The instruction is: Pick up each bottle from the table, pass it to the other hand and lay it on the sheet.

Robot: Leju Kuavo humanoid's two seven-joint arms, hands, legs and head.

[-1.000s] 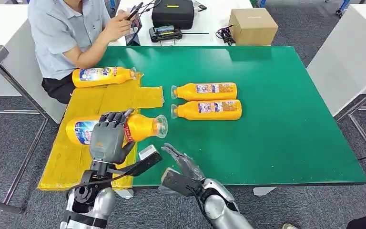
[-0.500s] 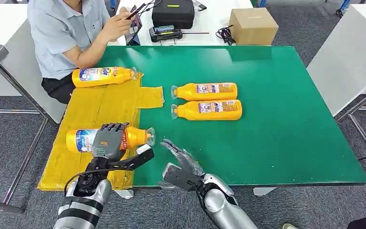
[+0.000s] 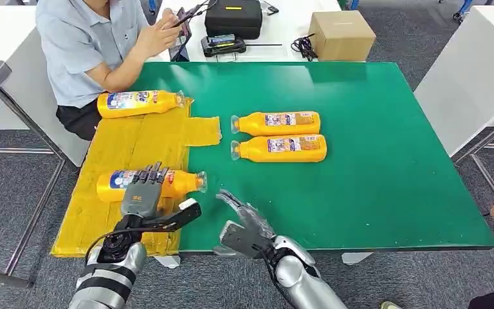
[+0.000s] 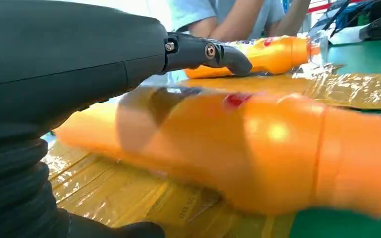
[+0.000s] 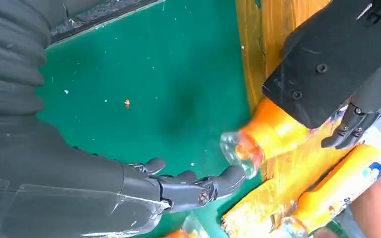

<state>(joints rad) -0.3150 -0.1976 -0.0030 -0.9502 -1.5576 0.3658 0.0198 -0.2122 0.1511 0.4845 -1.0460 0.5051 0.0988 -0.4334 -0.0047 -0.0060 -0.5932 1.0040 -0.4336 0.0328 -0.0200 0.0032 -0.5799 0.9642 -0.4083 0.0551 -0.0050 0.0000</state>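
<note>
While the left hand [image 3: 143,193] rested with loose fingers on the second bottle [image 3: 151,183] laid on the sheet [image 3: 122,145], two bottles [image 3: 276,123] lay on the desk [image 3: 373,148]; the right hand [image 3: 244,215] hovered, fingers spread.

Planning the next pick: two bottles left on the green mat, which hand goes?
Right. The right hand is free and nearer the bottles; the left hand is over the bottle on the sheet.

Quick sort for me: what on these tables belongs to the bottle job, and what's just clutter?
Job:
two bottles on the green table
two bottles on the sheet
yellow sheet
left hand
right hand

Clutter:
cardboard box
black case
cables
</note>
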